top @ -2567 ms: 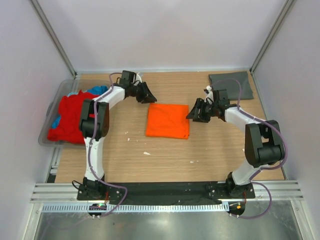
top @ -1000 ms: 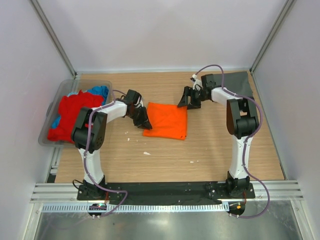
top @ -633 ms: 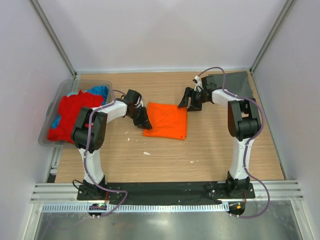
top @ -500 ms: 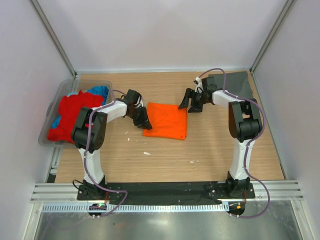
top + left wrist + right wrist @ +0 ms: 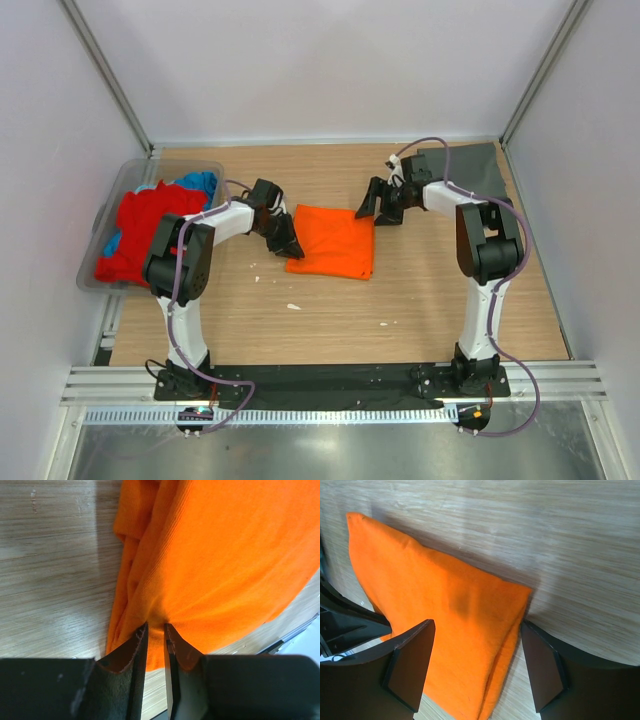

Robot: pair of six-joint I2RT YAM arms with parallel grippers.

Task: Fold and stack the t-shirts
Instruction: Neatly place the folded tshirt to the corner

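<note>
Left wrist view: the left gripper [image 5: 155,626] is pinching the folded orange t-shirt [image 5: 220,555] at its edge. The right gripper [image 5: 476,630] is gaping, the shirt's corner lying between its fingers. Probably the stacking step is beginning; next, the right needs closing, then both lifting together.

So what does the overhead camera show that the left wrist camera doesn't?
Only overhead: the clear tub holding a red shirt and a blue shirt, the dark grey shirt at the far right, and the open right gripper at the far corner of the orange shirt. Only left wrist: the left gripper shut on a pucker of cloth at its edge. Both: the folded orange shirt on the wooden table.
</note>
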